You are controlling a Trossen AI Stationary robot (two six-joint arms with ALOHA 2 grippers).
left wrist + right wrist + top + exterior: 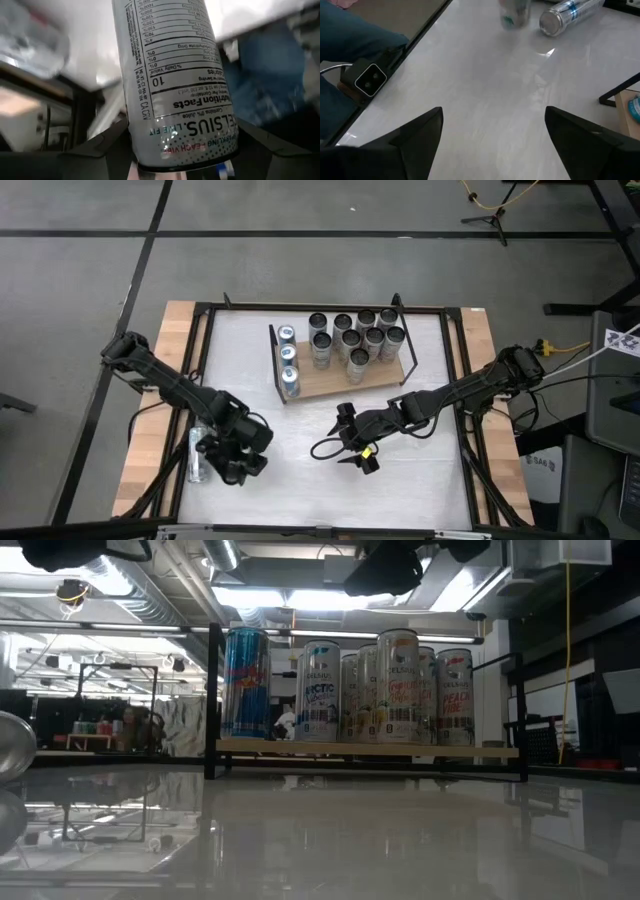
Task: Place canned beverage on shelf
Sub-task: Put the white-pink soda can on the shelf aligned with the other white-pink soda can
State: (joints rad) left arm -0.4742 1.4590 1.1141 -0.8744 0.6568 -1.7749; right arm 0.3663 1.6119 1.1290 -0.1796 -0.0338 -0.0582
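A slim silver beverage can [170, 85], its nutrition label readable, sits between the two dark fingers [107, 150] of the left gripper [232, 463], which is closed around it. Seen from above, this gripper is near the left front part of the white table [420, 470], well apart from the shelf. Whether the can's base touches the table or is lifted cannot be told.

A second can [196, 454] lies on its side just beside the left gripper, near the table's left edge.

The shelf [330, 383], a light-brown wooden board with black wire ends, stands toward the back of the table. It already carries three cans in a row [288, 364] at its left end and a cluster of about ten cans [357, 337] on its right half. Bare board shows between the two groups and along the front edge.

The step in hand looks like the pickup of the next can. The next move likely calls for carrying it upright to the bare board and lowering it without knocking its neighbours.

The right gripper [352, 442] waits over the middle front of the table, its fingers spread wide and holding nothing.
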